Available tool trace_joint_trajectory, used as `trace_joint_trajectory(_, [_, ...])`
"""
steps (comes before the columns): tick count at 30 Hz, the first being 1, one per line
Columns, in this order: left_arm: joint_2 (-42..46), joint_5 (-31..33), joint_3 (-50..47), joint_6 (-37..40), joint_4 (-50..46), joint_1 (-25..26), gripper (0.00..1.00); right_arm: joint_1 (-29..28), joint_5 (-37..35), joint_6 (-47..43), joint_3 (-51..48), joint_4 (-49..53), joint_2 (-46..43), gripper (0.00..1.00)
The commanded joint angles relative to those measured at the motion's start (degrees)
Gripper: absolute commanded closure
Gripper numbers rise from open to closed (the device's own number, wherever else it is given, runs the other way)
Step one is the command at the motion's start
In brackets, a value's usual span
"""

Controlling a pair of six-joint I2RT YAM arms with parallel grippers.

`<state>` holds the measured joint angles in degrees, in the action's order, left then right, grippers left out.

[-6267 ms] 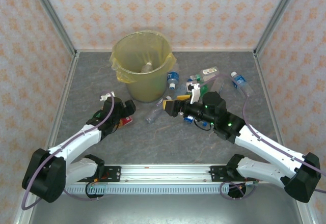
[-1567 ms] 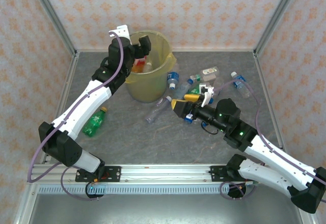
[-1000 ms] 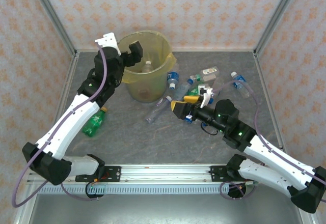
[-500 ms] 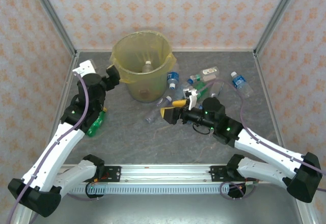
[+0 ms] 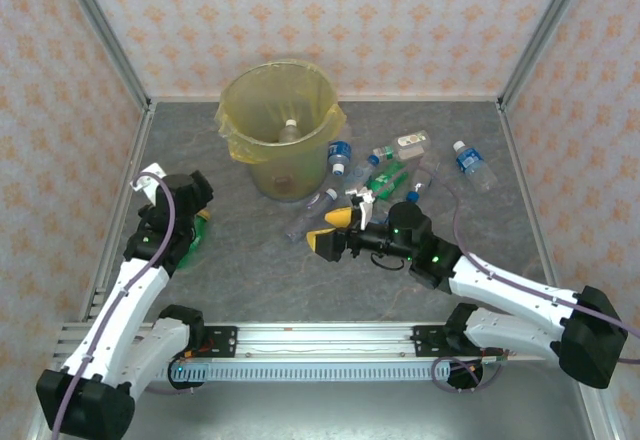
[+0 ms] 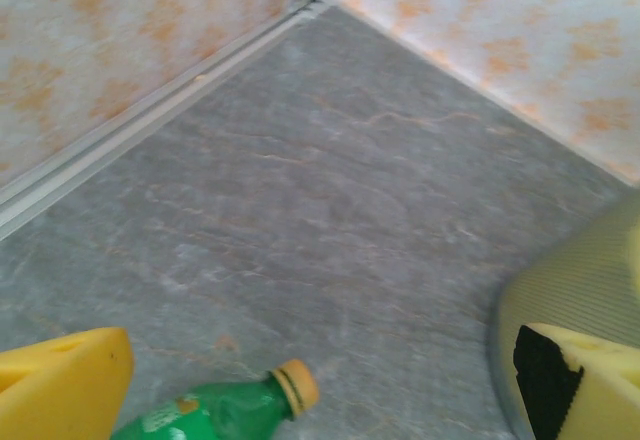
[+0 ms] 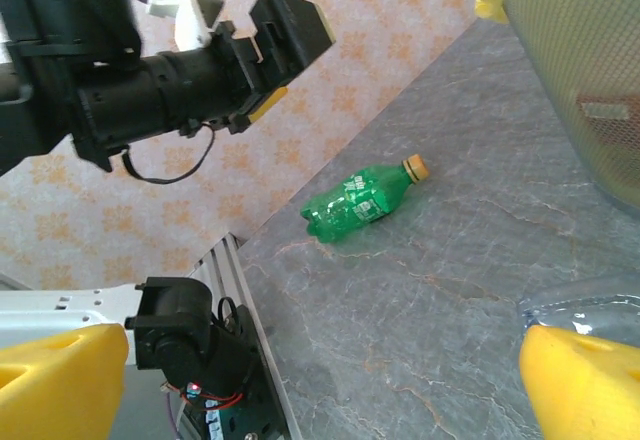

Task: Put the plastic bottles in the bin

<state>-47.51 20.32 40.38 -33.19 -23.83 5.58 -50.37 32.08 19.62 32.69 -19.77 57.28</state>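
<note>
The bin (image 5: 245, 110), a yellowish bucket with a yellow liner, stands at the back and holds a clear bottle (image 5: 289, 131). A green bottle (image 5: 193, 239) with an orange cap lies at the left. My left gripper (image 5: 190, 198) hovers open just over it, and the bottle's neck (image 6: 260, 400) shows low between the fingers, untouched. My right gripper (image 5: 332, 230) is open and empty near mid-table, pointing left. A clear bottle (image 5: 306, 221) lies just behind it, its end (image 7: 585, 305) beside the right finger. Several more bottles (image 5: 388, 163) lie in a heap right of the bin.
One blue-labelled bottle (image 5: 468, 163) lies apart at the far right. Patterned walls with metal posts close off the table on three sides. The left arm (image 7: 170, 85) hangs above the green bottle (image 7: 363, 201) in the right wrist view. The bin wall (image 6: 575, 280) stands close on the left gripper's right.
My left arm has swung away from the bin's rim, back and down to the green bottle at the left. My right gripper has slid left and nearer, past the clear bottle.
</note>
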Motion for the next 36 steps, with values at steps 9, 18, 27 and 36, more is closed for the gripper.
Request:
trace_joint_trajectory(9, [-5.89, -20.65, -6.07, -3.12, 3.97, -23.73, 0.01, -0.36, -0.51, -2.16, -1.49, -2.35, -4.64, 0.00])
trace_joint_trajectory(18, [-10.90, -24.72, -6.63, -2.76, 5.80, -28.55, 0.01, -0.43, 0.06, -2.21, -0.84, -1.33, -4.60, 0.00])
trace_joint_trajectory(27, [-17.03, -29.75, -6.76, -4.33, 8.30, -32.13, 0.01, -0.43, 0.44, -2.08, -0.69, -1.76, -3.95, 0.00])
trace_joint_trajectory(36, [-16.19, -34.19, -10.96, -8.01, 12.14, -32.13, 0.01, -0.43, 0.35, -2.24, -0.69, -1.59, -3.75, 0.00])
